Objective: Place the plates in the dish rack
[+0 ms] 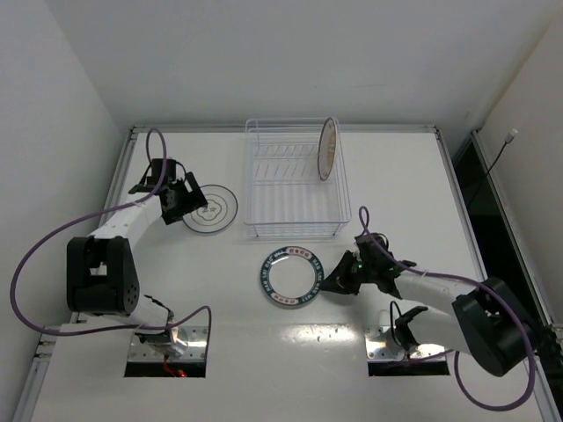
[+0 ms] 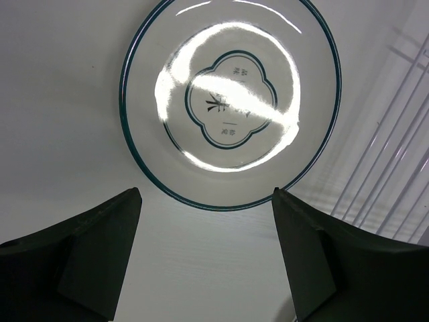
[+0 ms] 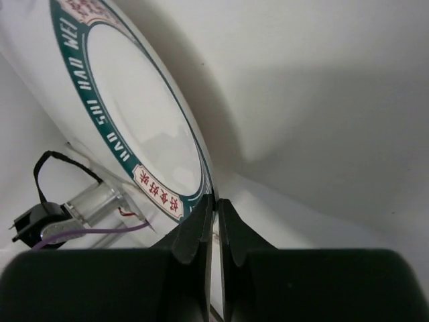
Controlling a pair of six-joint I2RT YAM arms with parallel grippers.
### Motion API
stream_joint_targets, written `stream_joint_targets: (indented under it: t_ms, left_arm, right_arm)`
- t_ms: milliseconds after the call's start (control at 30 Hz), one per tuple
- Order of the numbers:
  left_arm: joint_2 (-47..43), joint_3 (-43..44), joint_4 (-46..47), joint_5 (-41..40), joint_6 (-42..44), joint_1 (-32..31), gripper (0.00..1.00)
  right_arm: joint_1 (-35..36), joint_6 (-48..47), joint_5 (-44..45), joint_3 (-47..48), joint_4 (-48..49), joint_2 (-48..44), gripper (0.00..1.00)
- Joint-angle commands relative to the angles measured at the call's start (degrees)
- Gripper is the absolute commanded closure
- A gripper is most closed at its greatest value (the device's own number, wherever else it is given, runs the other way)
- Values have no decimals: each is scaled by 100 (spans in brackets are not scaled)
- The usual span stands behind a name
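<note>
A plate with a dark blue-green rim and pink marks [image 1: 292, 278] lies on the table in front of the dish rack [image 1: 290, 232]. My right gripper [image 1: 332, 280] is shut on its right rim. In the right wrist view the rim of this plate [image 3: 134, 114] sits pinched between the fingertips of the right gripper [image 3: 216, 199]. A white plate with thin dark rings [image 1: 211, 209] lies left of the rack. My left gripper [image 1: 189, 198] hovers open at its left edge. The left wrist view shows that plate [image 2: 231, 100] just ahead of the open left gripper [image 2: 206, 194]. A plate with an orange centre [image 1: 327, 148] stands upright in the rack.
The rack's white wires [image 2: 395, 147] run close to the right of the ringed plate. Two openings with cables [image 1: 167, 347] [image 1: 409, 347] sit in the table's near edge by the arm bases. White walls close in the table on the left, back and right.
</note>
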Motion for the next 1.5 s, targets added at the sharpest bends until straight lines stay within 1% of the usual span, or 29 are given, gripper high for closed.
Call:
stream_joint_targets:
  t_ms: [0, 100, 133, 200, 267, 300, 333, 367, 467, 867, 1033, 1200, 1267, 1300, 1467]
  left_arm:
    - [-333, 40, 27, -42, 18, 23, 24]
    - [-334, -13, 27, -95, 18, 23, 24]
    - [-386, -13, -25, -95, 18, 23, 24]
    - [-386, -13, -25, -95, 18, 23, 24]
    - [-386, -13, -25, -95, 18, 23, 24]
    - [-439, -13, -25, -95, 18, 23, 24]
    - [-439, -13, -25, -147, 18, 23, 24]
    - [-439, -13, -25, -148, 18, 23, 24]
    - [-492, -13, -25, -200, 18, 23, 24]
    - [-492, -13, -25, -200, 18, 23, 24]
    - [-299, 39, -105, -200, 18, 23, 24]
    - [-299, 40, -157, -253, -34, 23, 24]
    - [-299, 40, -157, -305, -34, 23, 24]
    - [-299, -12, -157, -306, -34, 23, 24]
    - [-238, -13, -210, -306, -87, 23, 24]
  right_arm:
    - [123, -40, 193, 241, -71, -363, 100]
    - [264, -268, 535, 494, -842, -838, 100]
    - [412, -460, 649, 791, -1472, -1179, 100]
    - [562, -594, 965, 1179, -2117, -1515, 100]
    - [712, -646, 1167, 1321, -2801, -1875, 100]
    - [765, -647, 1221, 1435, -2971, -2233, 100]
    - [826, -647, 1282, 1514, -3146, -2385, 100]
    - [827, -647, 1405, 1585, -3496, -2491, 100]
    - [827, -708, 1459, 1717, -3789, -2632, 100]
    - [879, -708, 1459, 1594, -3456, -2299, 100]
    - [879, -708, 1283, 1428, -2920, -1860, 100]
    - [879, -656, 1108, 1260, -2340, -1201, 100]
    - [879, -481, 993, 1085, -1876, -982, 100]
    - [879, -410, 993, 1084, -1874, -980, 100]
    - [949, 82, 993, 847, -1215, -497, 100]
